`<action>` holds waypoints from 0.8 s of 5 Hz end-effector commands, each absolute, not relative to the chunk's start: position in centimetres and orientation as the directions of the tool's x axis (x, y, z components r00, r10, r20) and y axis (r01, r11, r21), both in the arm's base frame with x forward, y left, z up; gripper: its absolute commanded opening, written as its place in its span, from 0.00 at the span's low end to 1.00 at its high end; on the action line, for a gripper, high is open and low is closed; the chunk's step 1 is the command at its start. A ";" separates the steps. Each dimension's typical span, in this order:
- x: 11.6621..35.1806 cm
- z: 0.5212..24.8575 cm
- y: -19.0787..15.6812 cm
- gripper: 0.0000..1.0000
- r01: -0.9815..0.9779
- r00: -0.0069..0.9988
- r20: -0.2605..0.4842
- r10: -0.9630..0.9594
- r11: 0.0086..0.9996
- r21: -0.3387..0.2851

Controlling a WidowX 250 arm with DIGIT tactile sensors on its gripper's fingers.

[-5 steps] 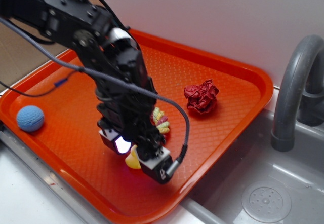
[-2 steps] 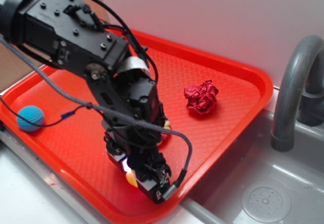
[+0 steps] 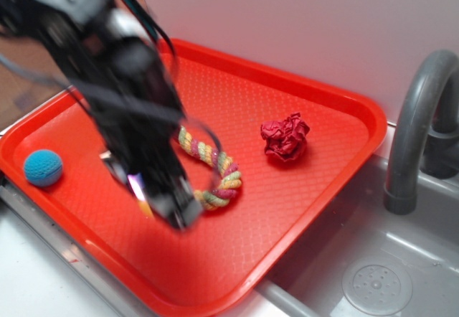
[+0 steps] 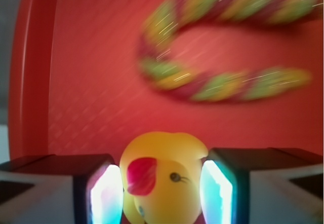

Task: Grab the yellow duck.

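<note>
Looking at the exterior view first: black arm (image 3: 107, 66) smeared with motion blur, slanting down from the upper left over the orange tray (image 3: 315, 181), gripper (image 3: 161, 199) at the low end, above the tray's front-left part. Can't tell from here how the jaws stand, too blurry. Just a sliver of yellow at the gripper tip, probably the yellow duck (image 3: 145, 206), mostly hidden by the fingers. Twisted U-shaped rope in yellow, pink and green lying right beside the gripper, partly covered by the arm on its left side. Blue ball (image 3: 43, 168) well apart at the tray's left edge, crumpled red paper wad (image 3: 285, 138) off toward the back right, nothing touching it. Grey sink (image 3: 373, 274) to the right of the tray with a curved grey faucet (image 3: 416, 123) rising from it. Count: one rope, one ball, one paper wad, one duck. Switching to the wrist view: much clearer on the grip. Yellow duck (image 4: 162, 176) sitting right between the two fingers (image 4: 106, 193), red-orange beak facing the left one, a small black eye showing, jaws pinching it from both sides with glowing pads pressed against its body. Rope (image 4: 217, 46) blurred across the top, curling over the tray surface (image 4: 86, 82) beyond the duck, not touching it. Tray rim running down the left edge.
</note>
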State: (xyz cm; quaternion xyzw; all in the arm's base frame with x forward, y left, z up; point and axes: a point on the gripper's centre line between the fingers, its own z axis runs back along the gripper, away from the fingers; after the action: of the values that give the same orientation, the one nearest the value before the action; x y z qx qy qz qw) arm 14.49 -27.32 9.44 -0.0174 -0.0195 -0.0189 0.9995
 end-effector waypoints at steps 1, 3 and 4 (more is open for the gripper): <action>17.0 17.6 -19.3 0.00 0.022 0.988 0.154 -0.002 0.991 -0.129; 17.2 22.6 -13.6 0.00 -0.048 0.965 0.254 0.070 0.995 -0.089; 16.9 24.0 -11.7 0.00 -0.097 0.959 0.259 0.115 0.992 -0.081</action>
State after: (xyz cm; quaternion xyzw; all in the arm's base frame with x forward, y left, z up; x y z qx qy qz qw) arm 17.18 -11.39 22.25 -0.0152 -0.1086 0.0524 0.9926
